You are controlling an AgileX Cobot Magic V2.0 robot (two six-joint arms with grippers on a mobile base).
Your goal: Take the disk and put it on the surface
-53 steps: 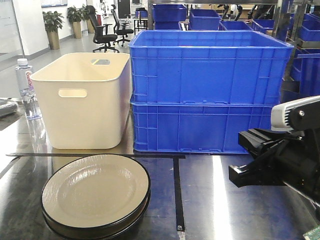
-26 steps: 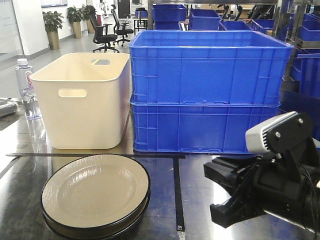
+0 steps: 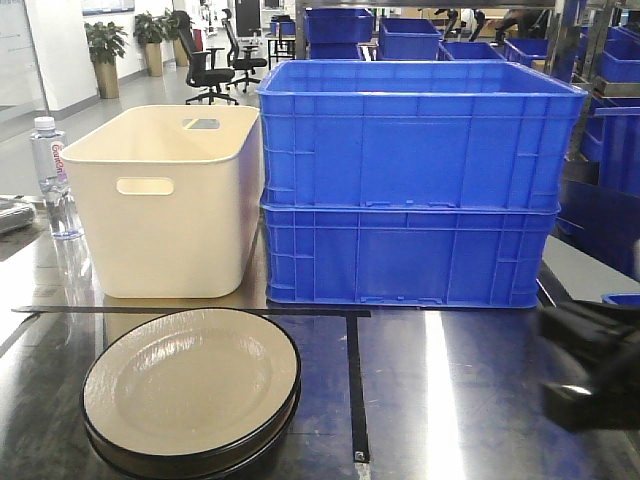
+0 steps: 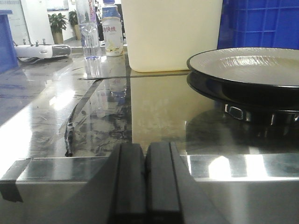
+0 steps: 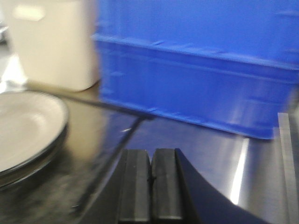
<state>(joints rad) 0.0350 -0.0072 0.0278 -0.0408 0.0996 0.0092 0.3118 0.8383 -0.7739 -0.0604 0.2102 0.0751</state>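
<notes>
- Sitting at the lower left of the front view, the disk (image 3: 191,388) is a cream plate with a black rim, stacked on a second one on the dark surface (image 3: 470,400).
- Behind it stand a cream bin (image 3: 160,200) and two stacked blue crates (image 3: 415,180), with a bottle (image 3: 52,178) at far left.
- Left gripper (image 4: 145,175): fingers pressed together, holding nothing, low at the table edge.
- Right gripper (image 5: 151,184): fingers clenched together, empty, seen blurred at the front view's lower right edge.

office chairs (image 3: 222,62), potted plants (image 3: 105,55), white wall (image 3: 62,50)
</notes>
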